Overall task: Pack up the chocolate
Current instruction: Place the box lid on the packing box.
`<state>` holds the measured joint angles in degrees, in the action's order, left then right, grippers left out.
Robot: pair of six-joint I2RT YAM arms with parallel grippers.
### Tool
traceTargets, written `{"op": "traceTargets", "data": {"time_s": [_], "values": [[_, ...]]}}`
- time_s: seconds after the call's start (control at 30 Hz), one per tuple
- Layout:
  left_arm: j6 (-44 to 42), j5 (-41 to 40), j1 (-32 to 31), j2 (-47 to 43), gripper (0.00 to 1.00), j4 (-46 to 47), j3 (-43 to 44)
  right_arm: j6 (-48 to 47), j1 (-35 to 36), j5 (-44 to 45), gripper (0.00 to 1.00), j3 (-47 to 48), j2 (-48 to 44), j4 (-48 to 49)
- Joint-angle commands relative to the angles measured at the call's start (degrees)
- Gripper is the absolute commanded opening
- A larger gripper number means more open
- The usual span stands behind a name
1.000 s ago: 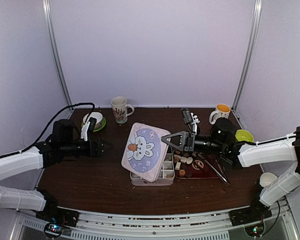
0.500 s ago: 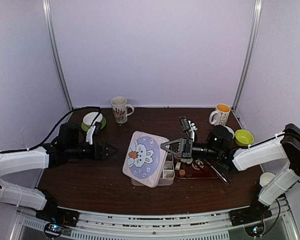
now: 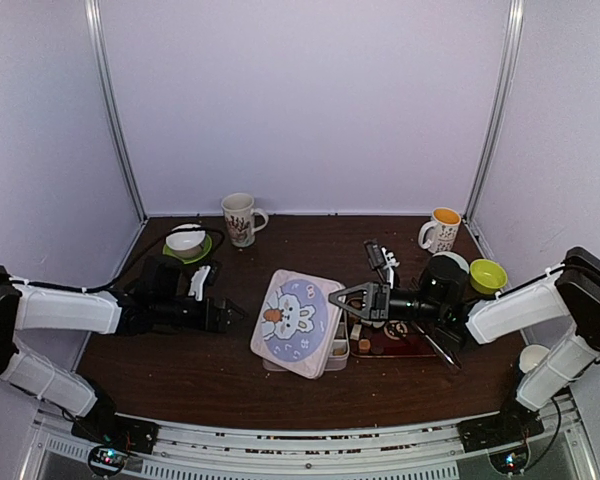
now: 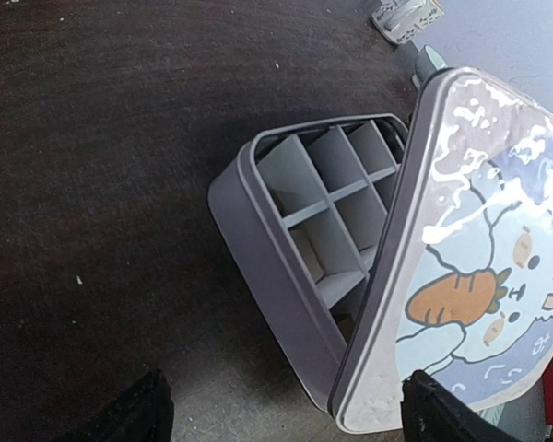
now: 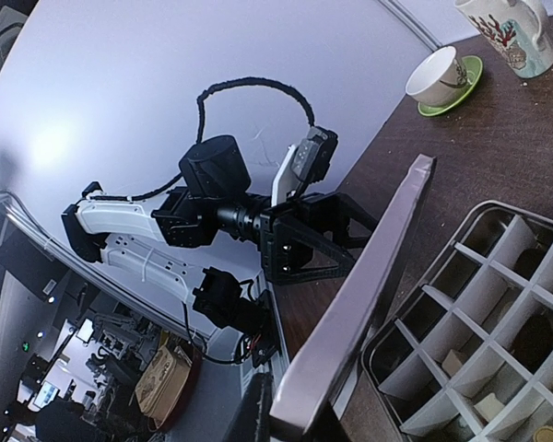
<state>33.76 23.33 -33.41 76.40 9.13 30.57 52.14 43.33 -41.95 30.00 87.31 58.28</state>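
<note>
Loosely strewn chocolate [image 3: 364,345], axisless, beside lid [image 3: 295,322]

Patterned mug [image 3: 240,218] seen at back; white bowl [image 3: 186,240] set on green saucer [image 3: 205,248], left; lime bowl [image 3: 488,273] placed far right.

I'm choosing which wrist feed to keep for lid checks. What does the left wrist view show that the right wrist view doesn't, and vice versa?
Only the left wrist view shows the lid from its printed rabbit-and-carrot side. Only the right wrist view shows the left end effector from the front, jaws spread, plus chocolate pieces in some compartments, a white cup on a green saucer and a patterned mug. Both show the divided box with the lid tilted up over it.
</note>
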Motion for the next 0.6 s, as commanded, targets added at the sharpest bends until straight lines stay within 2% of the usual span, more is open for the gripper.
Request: {"op": "traceTargets", "data": {"time_s": [0.0,0.13,0.37,0.57], "values": [[-1.0,0.0,-1.0,1.3,0.89,4.5,1.8,0.0,-1.7,0.7,0.04,-0.9,1.6,4.5],[-2.2,-0.2,-2.5,2.1,0.94,6.1,1.3,1.1,-2.4,0.3,0.04,-1.2,2.9,6.1],[-2.0,4.0,-3.4,6.3,0.93,7.2,2.4,2.4,-4.5,-0.7,0.04,-1.8,5.1,8.9],[-3.2,1.3,-4.4,5.3,0.98,8.1,0.5,2.7,-5.4,-1.9,0.05,-1.4,7.5,9.4]]}}
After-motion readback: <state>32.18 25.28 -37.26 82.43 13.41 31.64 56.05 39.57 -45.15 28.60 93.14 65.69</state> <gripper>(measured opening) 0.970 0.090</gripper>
